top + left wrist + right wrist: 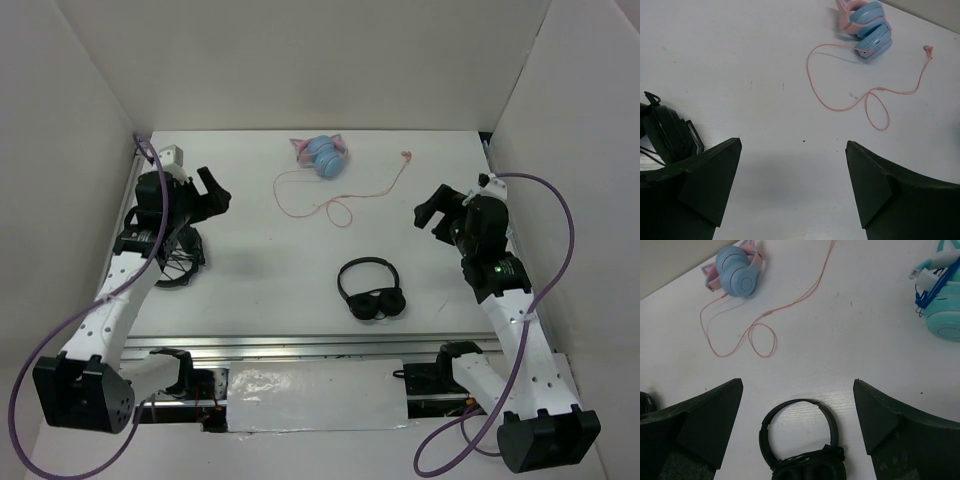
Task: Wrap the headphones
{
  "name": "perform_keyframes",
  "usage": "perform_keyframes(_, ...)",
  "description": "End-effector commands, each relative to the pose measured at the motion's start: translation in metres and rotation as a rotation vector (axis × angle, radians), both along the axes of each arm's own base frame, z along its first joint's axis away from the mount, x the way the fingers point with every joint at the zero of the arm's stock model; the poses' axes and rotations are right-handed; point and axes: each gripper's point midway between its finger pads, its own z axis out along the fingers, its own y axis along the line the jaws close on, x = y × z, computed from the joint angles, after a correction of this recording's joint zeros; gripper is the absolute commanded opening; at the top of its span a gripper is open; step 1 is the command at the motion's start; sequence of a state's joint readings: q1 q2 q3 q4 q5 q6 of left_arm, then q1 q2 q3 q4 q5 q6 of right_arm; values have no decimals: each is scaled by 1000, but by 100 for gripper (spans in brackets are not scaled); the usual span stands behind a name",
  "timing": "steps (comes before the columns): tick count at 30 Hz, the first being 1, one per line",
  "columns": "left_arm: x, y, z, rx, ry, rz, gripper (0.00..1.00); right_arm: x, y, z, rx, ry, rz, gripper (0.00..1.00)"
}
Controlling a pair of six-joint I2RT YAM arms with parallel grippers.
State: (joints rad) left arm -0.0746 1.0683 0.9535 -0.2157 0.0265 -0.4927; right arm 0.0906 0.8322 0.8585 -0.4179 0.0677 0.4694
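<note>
Black headphones (378,303): nearest the arm bases, on the table (260,270) just below the right arm's reach. Risk: they are taken for the task's item, or swept aside as the arm crosses.
Black headset with its wire: beside the left arm, under its forearm. Risk: a low swing would probably snag it and drag it.
Right gripper (430,208): jaws spread wide, nothing between them, raised over bare table and well apart from the pink set.
Left gripper (213,192): jaws likewise wide and empty, facing the table centre.
Cable (832,107): thin, pink, slack, lying in loops between the two grippers and beyond them. Risk: too flat and fine for the broad fingers; a closing pinch may miss it or tighten the loop into a knot.
Headphones (324,155): light-blue cups and pink cat-ear band, folded, near the far wall at mid-table. Risk: light and unheld, so pulling the cable would likely slide them.
Plug (406,154): the cable's free end, far right. Risk: it whips loose during winding.
</note>
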Motion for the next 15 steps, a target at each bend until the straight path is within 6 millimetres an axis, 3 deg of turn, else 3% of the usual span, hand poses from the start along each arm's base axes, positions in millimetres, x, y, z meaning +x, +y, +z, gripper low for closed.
perform_keyframes(1, 23, -15, 27, 4, -75, -89, 99, 6, 7, 32, -2, -90, 51, 100)
perform_keyframes(2, 35, -20, 15, 0, -44, -106, 99, 8, 7, 36, 0, -113, 51, 100)
perform_keyframes(3, 44, -23, 16, 0, -47, -121, 99, 9, 4, 32, -6, -112, 32, 100)
perform_keyframes(4, 54, -30, 30, -6, -73, -157, 99, 10, 1, 30, -9, -114, 19, 100)
perform_keyframes(5, 68, -39, 14, 7, -29, -193, 99, 12, -2, 32, -16, -126, 5, 100)
perform_keyframes(7, 94, -59, 6, 9, -4, -274, 99, 14, -6, 27, -49, -126, -7, 100)
perform_keyframes(8, 102, -65, 6, 10, -2, -301, 99, 16, -6, 23, -56, -115, -3, 100)
perform_keyframes(9, 116, -73, 19, 8, -25, -321, 99, 17, -11, 22, -62, -110, -29, 100)
perform_keyframes(10, 131, -84, -10, 9, 39, -346, 99, 18, -13, 18, -48, -87, -51, 100)
perform_keyframes(11, 148, -91, 12, 14, -7, -353, 99, 19, -14, 19, -44, -86, -62, 100)
perform_keyframes(12, 155, -101, 4, 18, 29, -360, 99, 20, -17, 19, -48, -80, -84, 100)
perform_keyframes(13, 172, -106, -31, 38, 101, -353, 99, 22, -19, 18, -53, -71, -90, 100)
perform_keyframes(14, 191, -112, -5, 54, 43, -351, 99, 23, -18, 19, -58, -71, -85, 100)
perform_keyframes(15, 203, -123, -47, 78, 135, -346, 99, 23, -19, 16, -68, -60, -78, 100)
